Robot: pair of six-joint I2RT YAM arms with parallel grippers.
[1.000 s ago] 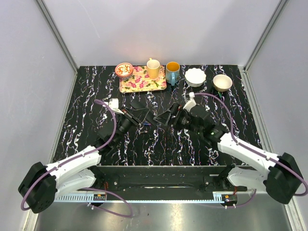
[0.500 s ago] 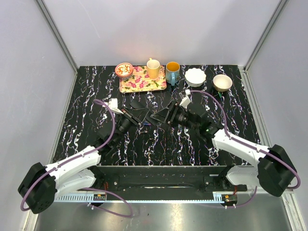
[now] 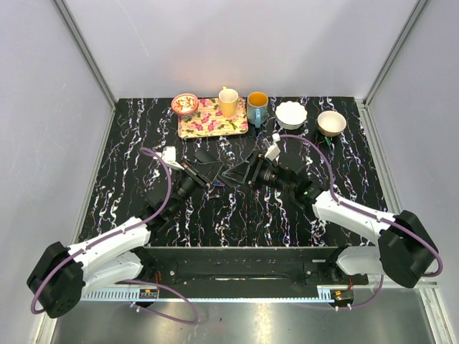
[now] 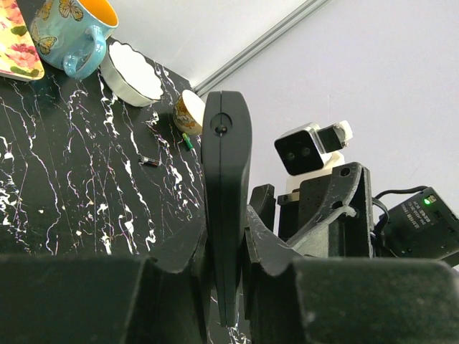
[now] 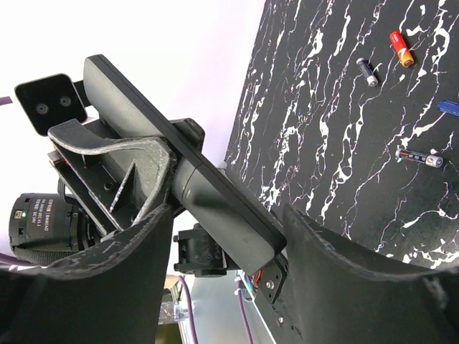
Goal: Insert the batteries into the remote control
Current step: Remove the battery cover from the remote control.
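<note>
Clamping the remote control (image 4: 226, 208) edge-on, left gripper (image 4: 226, 259) is tight on it, holding it off the table (image 4: 72, 186). Right gripper (image 5: 226, 213) straddles the same remote, one finger each side; can't tell if it's pinching or just around. Batteries (image 5: 366, 72) lie loose on the table beyond the right gripper, well apart. Mug (image 4: 72, 36), bowl (image 4: 133, 72) and tray (image 4: 18, 43) sit far beyond the left gripper.

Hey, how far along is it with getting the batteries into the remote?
Done: the remote control is up off the table, clamped in the left gripper. In hand: the right gripper straddles the remote's other end; whether it actually grips is unclear. Left: the batteries lie loose on the table, none held, so picking them up and loading them all remains.
</note>
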